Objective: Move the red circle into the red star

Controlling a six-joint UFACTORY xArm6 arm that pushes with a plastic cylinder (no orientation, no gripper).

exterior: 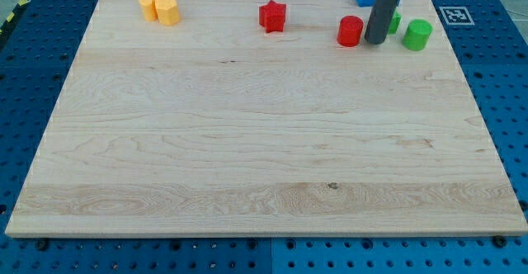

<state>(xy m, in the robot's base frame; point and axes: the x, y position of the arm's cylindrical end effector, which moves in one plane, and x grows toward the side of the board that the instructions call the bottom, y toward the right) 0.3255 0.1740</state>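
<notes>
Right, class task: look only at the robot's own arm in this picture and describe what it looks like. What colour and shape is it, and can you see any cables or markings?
Only a straight, dark grey round rod shows, smooth and plain, entering from the view's top. No cables, labels or markings are visible. My tip is a blunt, flat end.

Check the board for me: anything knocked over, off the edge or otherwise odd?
Nothing stands out. Every block sits flat on the wooden board, all along the view's top. My tip stands just right of the red circle, partly hiding a green block; the red star lies further left.
</notes>
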